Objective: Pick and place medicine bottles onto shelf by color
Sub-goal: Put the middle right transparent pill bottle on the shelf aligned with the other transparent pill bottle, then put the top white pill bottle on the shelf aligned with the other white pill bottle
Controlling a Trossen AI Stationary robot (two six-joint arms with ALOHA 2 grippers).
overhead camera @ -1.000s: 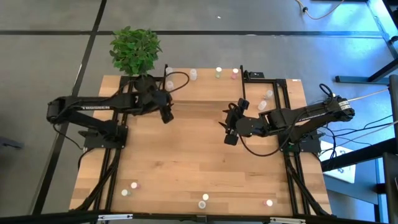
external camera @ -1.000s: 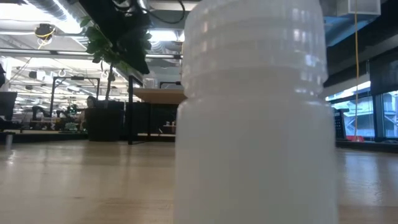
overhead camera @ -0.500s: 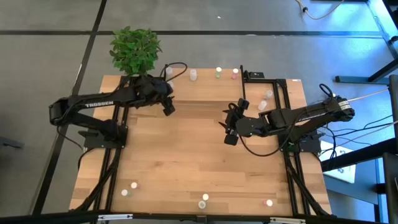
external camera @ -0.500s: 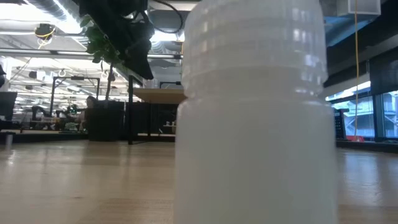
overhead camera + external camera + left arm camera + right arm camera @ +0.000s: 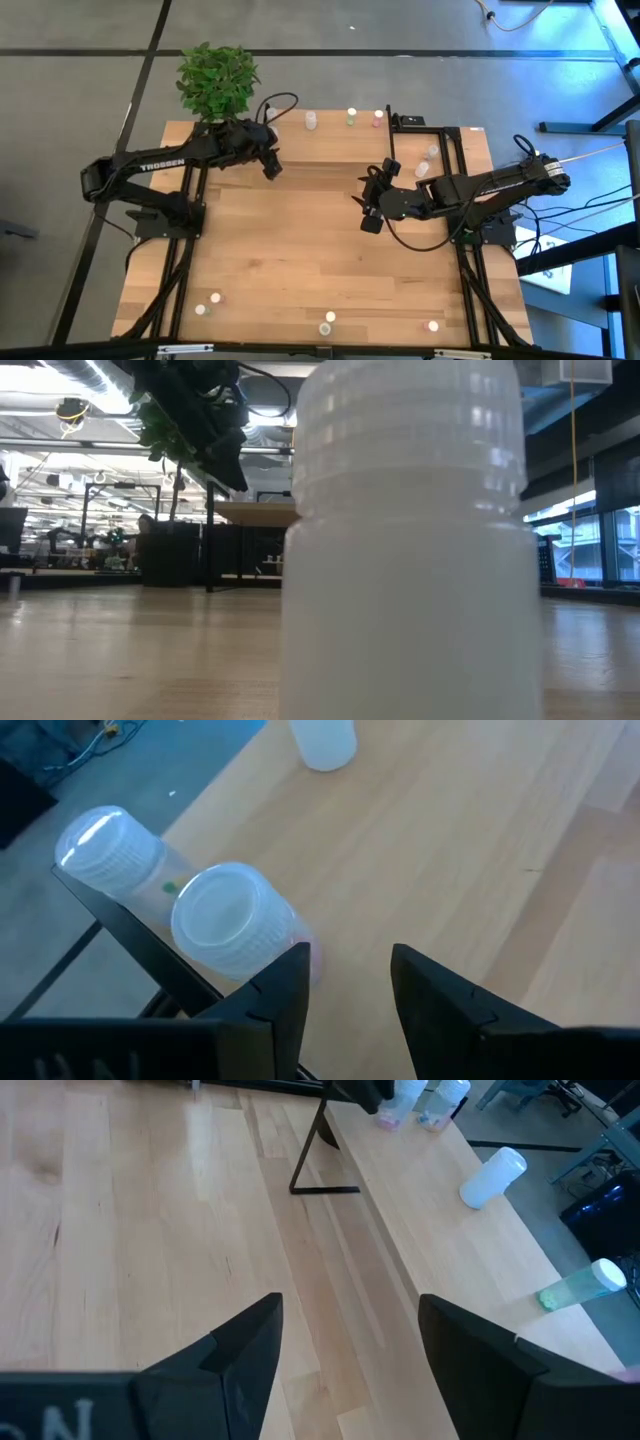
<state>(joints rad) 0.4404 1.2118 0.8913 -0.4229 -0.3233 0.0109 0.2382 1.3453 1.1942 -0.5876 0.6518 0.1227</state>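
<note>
The shelf (image 5: 330,145) is a light-wood board on a black frame along the table's far side. Whitish bottles stand on it (image 5: 311,120) (image 5: 351,117) (image 5: 378,118). My left gripper (image 5: 270,167) is open over the shelf's left end. In its wrist view (image 5: 350,975), two white-capped bottles stand at the shelf's corner, one pink-tinted (image 5: 228,918) and one with a green mark (image 5: 105,845). My right gripper (image 5: 368,208) is open and empty over the table's middle (image 5: 350,1320). My left gripper comes from above, pointing down at the shelf's left end. One fingertip (image 5: 290,975) stands right beside the pink-tinted bottle's lower wall (image 5: 312,955). I cannot tell whether it touches it. Nothing is between the fingers.
A green plant (image 5: 218,80) stands behind the shelf's left end. Two bottles (image 5: 432,152) (image 5: 421,170) stand at the right. Several bottles stand near the near edge (image 5: 208,303) (image 5: 328,322) (image 5: 432,326). One white bottle (image 5: 410,540) fills the low view.
My left gripper has gone toward the table's far edge, over the shelf's left end, staying open. My right arm has kept still.
</note>
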